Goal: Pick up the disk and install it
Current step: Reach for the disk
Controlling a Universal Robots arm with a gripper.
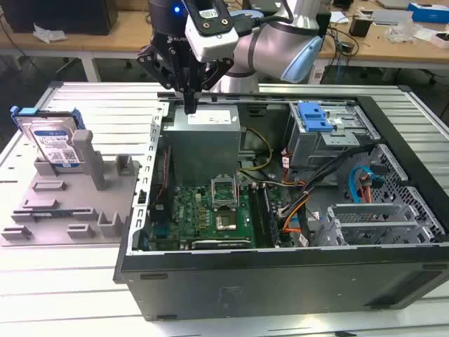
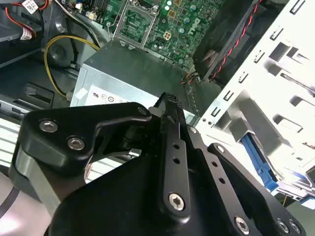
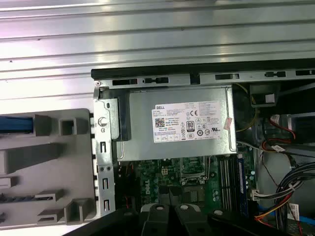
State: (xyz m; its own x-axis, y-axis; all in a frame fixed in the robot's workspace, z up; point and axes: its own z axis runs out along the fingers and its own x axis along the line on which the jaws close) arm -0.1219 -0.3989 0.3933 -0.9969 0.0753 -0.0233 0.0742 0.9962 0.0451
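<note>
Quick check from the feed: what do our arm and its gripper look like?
The arm is silver-grey with rounded joints and a pale blue joint cap. The gripper is black, with bolted linkage fingers beside a white wrist block; a blue light glows on its base.

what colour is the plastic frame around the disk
Blue; the frame around the disk shows best in the exterior view.

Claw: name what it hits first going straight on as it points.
Probably the grey power-supply box, near its edge by the case wall; the claw points down over it, though depth is unclear.
</note>
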